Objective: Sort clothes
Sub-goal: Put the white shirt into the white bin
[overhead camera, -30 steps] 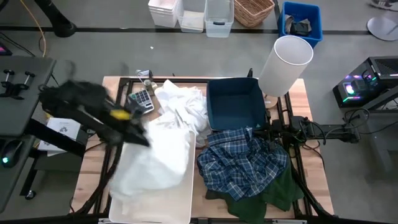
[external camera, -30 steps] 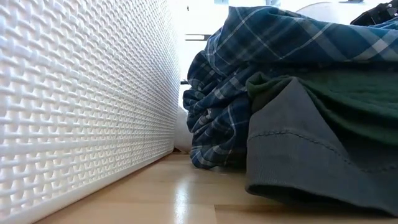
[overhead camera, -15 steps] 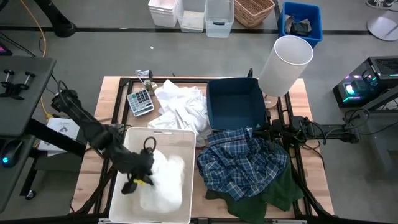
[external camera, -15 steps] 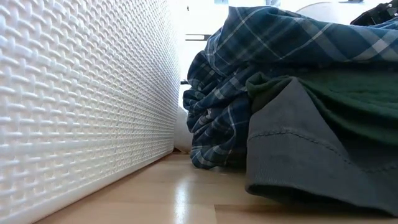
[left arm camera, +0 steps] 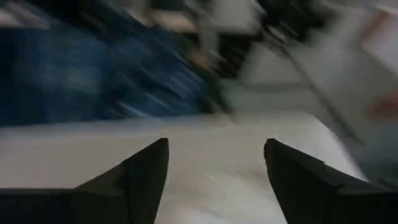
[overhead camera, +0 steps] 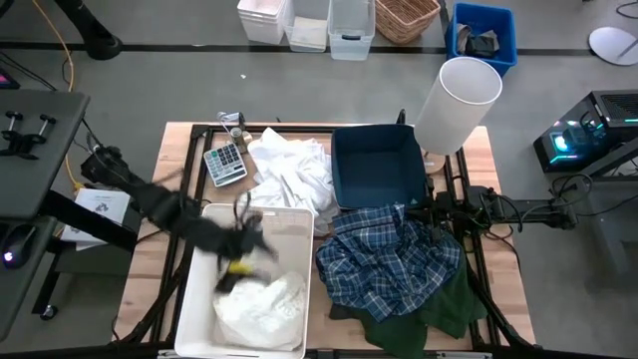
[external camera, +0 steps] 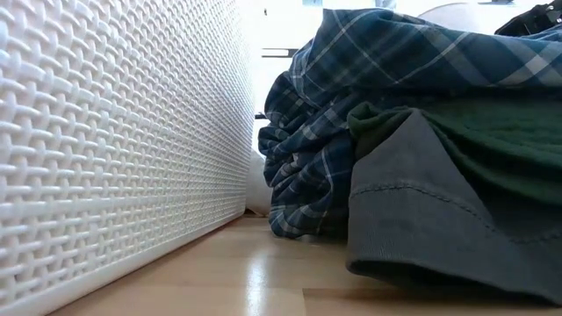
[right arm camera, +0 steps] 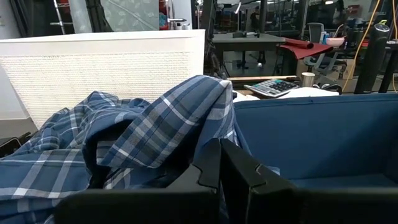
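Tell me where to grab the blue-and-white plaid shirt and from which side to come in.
Probably grip the raised fold on top of the blue-and-white plaid shirt, coming straight down from above. It lies crumpled over a dark green garment, so a top pinch should lift it alone. The right gripper, shut, sits nearest, by the dark blue square bin; the left gripper is open over the white rectangular plastic bin.

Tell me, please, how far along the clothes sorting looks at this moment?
Done: one white garment lies in the white bin. In hand: nothing; the left end effector is open above that bin, and the right end effector, shut, waits beside the plaid shirt. Left: the white pile on the table, the plaid shirt, the green garment and the grey one. The dark blue bin holds nothing.
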